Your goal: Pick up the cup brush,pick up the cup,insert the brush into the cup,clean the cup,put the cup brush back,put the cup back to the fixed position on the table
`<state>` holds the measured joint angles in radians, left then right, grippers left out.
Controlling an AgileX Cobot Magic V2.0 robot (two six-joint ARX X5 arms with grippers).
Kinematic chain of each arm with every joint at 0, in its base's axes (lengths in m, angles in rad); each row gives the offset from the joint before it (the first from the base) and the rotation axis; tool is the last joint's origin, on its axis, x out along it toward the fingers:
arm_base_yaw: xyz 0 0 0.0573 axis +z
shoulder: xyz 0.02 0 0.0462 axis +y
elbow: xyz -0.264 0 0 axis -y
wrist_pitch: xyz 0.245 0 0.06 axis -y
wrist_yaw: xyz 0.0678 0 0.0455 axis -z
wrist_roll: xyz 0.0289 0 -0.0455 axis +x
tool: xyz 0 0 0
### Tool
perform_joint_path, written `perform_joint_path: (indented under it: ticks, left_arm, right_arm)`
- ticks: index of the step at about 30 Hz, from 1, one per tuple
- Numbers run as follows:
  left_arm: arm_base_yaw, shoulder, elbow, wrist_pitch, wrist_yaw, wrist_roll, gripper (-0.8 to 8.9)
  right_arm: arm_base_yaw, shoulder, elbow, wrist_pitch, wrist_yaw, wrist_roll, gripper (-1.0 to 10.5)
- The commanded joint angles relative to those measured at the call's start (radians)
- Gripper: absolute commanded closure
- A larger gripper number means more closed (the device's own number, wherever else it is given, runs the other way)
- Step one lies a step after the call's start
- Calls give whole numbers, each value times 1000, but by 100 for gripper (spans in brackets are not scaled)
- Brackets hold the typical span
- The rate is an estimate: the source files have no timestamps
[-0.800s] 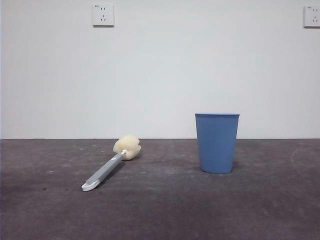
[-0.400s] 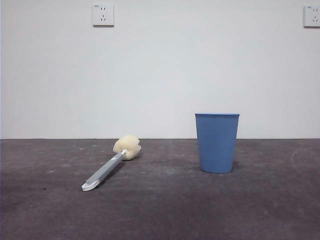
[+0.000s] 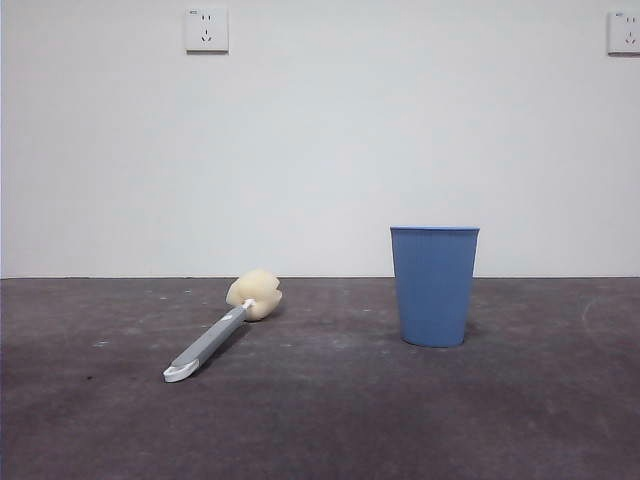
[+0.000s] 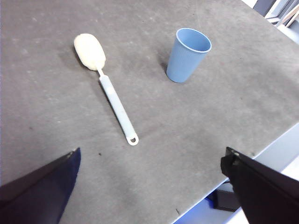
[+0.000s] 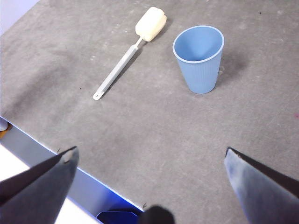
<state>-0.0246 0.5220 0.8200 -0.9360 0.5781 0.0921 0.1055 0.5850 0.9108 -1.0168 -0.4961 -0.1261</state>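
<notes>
Surface: table (image 3: 330, 420), broad, flat, dark grey, matte, scuffed with pale flecks. Behind it a plain white wall (image 3: 320, 140) carrying two white power sockets: first socket (image 3: 206, 30) high toward the left of the front view, second socket (image 3: 623, 32) at the top right corner. Near table edge visible in both wrist views, with a lighter floor below.

Cup brush (image 3: 222, 324): lying flat on the table, left of the cup in the front view and well apart from it. Slim grey handle (image 4: 117, 106) ending in a white loop (image 4: 133, 140); rounded cream-yellow sponge head (image 5: 150, 23) at the far end, toward the wall. Handle set at a slant, loop end nearer the front camera.

Cup (image 3: 434, 286): blue ribbed plastic tumbler, upright, mouth up, tapering to a narrower base, no handle. Interior seen in the right wrist view, appearing empty. Resting directly on the table, untouched.

Left gripper (image 4: 149, 186): raised high above the near table edge, jaws spread wide apart, holding nothing, well clear of the brush and cup.

Right gripper (image 5: 149, 186): likewise raised above the near edge, jaws spread wide, holding nothing, well clear of both items. Neither arm visible in the front view.
</notes>
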Motion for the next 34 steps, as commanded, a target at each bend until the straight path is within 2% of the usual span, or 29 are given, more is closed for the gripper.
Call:
perform_joint_path:
  ticks: [1,3,6,14,20,26,34]
  left_arm:
    - [-32,60,4,45,-2,-23,266]
    - [-61,109,5,76,-12,-50,266]
    - [-128,196,5,134,-86,-92,266]
    - [-394,475,6,354,-381,-237,280]
    - [-530,703,6,527,-584,-326,283]
    - [-573,883,8,691,-629,-364,284]
    - [-579,1107,72,708,-656,-385,285]
  right_arm:
    - [3,0,2,6,-1,5,379]
    - [3,5,2,6,-1,6,380]
    - [3,11,2,6,-1,6,380]
    - [3,11,2,6,-1,24,380]
    - [3,11,2,6,-1,24,380]
    - [3,11,2,6,-1,25,380]
    - [3,31,2,6,-2,26,380]
